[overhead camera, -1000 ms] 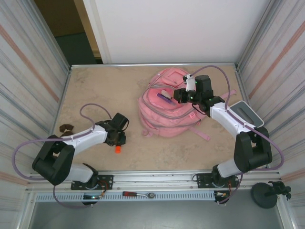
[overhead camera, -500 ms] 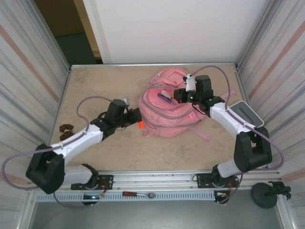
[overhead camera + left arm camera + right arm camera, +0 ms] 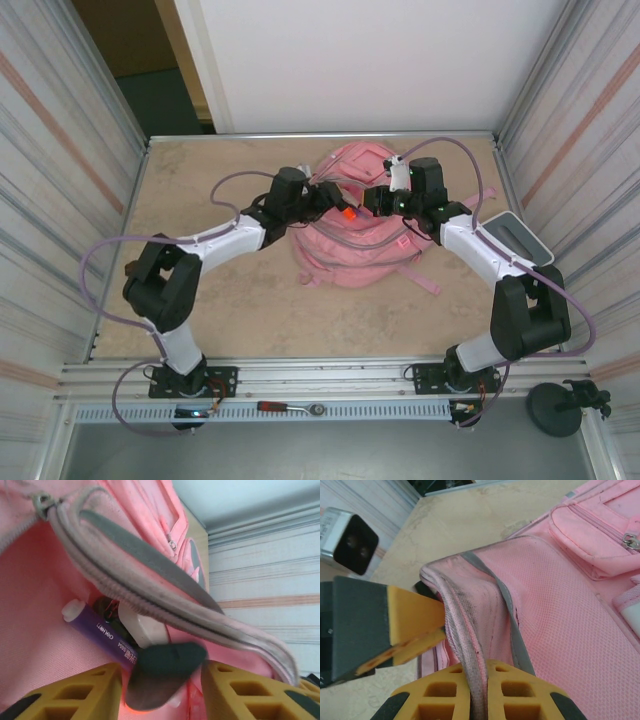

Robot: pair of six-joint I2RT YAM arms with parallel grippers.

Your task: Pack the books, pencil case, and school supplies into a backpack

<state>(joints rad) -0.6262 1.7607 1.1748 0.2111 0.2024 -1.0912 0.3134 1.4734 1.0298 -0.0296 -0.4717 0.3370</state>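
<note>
Right jaws, seen from overhead, clench the rim of the backpack (image 3: 340,265); left jaws opposite, marker (image 3: 348,213) at their tips. Left wrist: I see the jaws released, marker between them, cap slanting up-right, purple pen (image 3: 97,630) beyond. Right wrist: rim pinched tight.

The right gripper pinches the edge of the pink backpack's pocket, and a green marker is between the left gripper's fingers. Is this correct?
Not quite: the marker is orange, not green, as the top view shows. The right gripper does pinch the pocket edge of the backpack.
</note>
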